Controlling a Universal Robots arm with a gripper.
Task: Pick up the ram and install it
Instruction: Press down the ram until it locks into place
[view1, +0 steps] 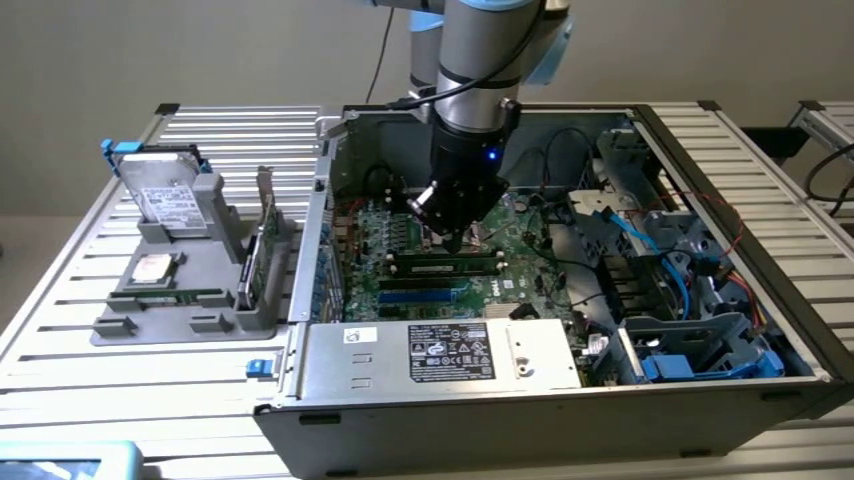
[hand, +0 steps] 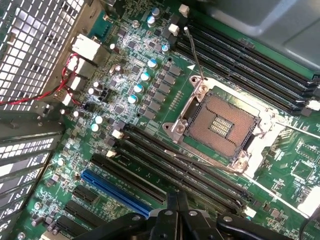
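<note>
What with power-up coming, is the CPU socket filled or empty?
Empty: the CPU socket shows its bare grid of contacts, with no chip seated in it.

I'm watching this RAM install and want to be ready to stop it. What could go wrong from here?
1. The end effector hangs low over the motherboard, close to the open CPU socket. A sideways slip could damage its exposed contacts.
2. The ram lies along a memory slot just below the end effector. Whether it is fully seated cannot be seen, and uneven pressure might leave it tilted.
</note>
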